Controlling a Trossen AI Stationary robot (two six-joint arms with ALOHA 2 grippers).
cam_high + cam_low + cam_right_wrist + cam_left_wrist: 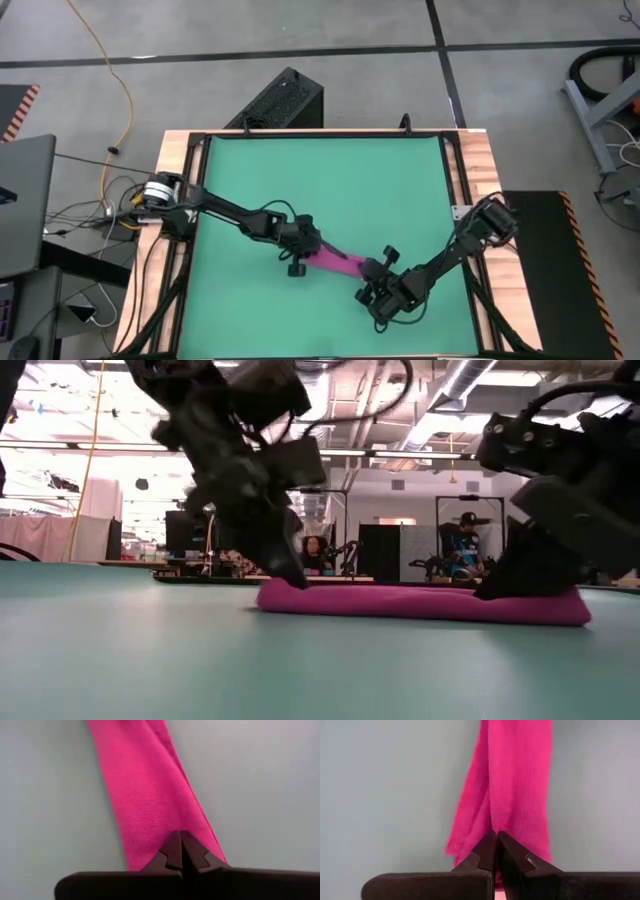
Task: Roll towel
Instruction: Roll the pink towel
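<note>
The magenta towel (335, 260) lies as a long narrow band on the green mat (320, 180), slanting from the middle toward the near right. In the low view the towel (420, 603) rests flat along its whole length. My left gripper (308, 250) is shut at its left end, and my right gripper (368, 272) is shut at its right end. Both come down at a slant. No tag shows. My left gripper has its shut fingertips on the towel's top at its left end. It comes slanting down from the table's left, along the band. The end stays on the mat. My right gripper rests its shut fingertips (181, 840) on the towel's top near its right end (165, 827), slanting down from the table's right along the band. I cannot tell whether any cloth is caught between them. The towel lies flat beneath.
A wooden frame (470, 180) borders the mat. A black box (285, 100) stands beyond the far edge, and cables lie at the left. People sit in the room behind (465, 545). Bare mat lies far of the towel and at its near left.
</note>
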